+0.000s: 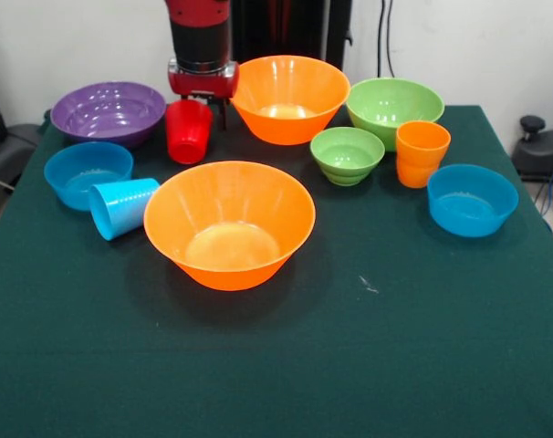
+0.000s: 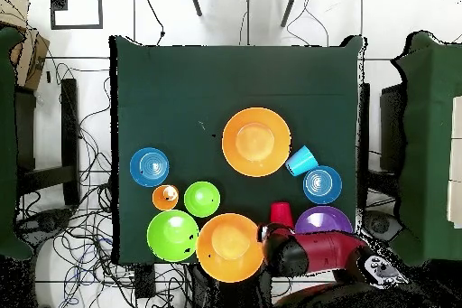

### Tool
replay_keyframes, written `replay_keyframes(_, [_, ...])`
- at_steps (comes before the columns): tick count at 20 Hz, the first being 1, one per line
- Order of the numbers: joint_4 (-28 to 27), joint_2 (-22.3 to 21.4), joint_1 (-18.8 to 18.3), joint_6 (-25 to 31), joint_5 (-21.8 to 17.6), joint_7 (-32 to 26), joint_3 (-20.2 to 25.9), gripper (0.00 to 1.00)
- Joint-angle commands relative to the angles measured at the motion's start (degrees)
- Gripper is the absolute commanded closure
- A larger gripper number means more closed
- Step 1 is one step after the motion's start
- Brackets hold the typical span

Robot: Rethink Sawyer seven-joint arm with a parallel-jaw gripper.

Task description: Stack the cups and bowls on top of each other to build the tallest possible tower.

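Red cup looks light, stiff, slippery; we would pinch its rim. Gripper low beside it, jaws' opening we cannot tell.

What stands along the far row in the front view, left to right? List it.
Purple bowl → red cup → far large orange bowl → large green bowl.

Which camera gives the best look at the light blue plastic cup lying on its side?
The front view. There the light blue plastic cup lies tipped on its side beside the large orange plastic bowl, its wall and open mouth both visible. The overhead view shows the same cup only as a small blue shape at that bowl's rim.
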Motion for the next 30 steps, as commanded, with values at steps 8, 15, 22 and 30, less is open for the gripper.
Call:
replay_keyframes(8, [-0.2, -3.9, -2.6, 0.6, 2.3, 1.8, 9.5, 0.0])
replay_keyframes(15, [-1.9, -3.4, 1.6, -2.2, 0.3, 3.6, 5.3, 1.0])
replay_keyframes(22, [-1.1, -2.4, -0.3, -1.9, 1.2, 3.4, 7.0, 1.0])
replay_keyframes(30, [1.4, -4.5, -2.2, 1.2, 3.1, 2.7, 9.0, 1.0])
